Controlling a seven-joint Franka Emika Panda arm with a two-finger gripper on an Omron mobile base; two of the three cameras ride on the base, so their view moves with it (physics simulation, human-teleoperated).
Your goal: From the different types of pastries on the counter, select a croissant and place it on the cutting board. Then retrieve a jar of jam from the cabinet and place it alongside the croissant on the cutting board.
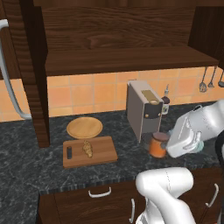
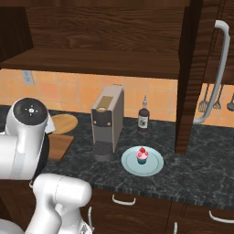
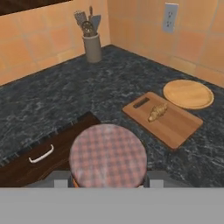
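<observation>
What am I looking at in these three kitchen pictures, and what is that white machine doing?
It is a rendered kitchen with a white robot arm on a base that can drive. Two pictures come from cameras on that base, looking over the arm from its left and its right. The third comes from a camera on the hand itself.

On the dark counter lies a cutting board with a croissant on it, beside a round wooden plate. There is also a coffee machine, a bottle, and a cupcake on a plate.

The gripper, with its jaws closed on it, holds a jam jar. The hand view looks down on its checked lid, above the counter's edge.
</observation>
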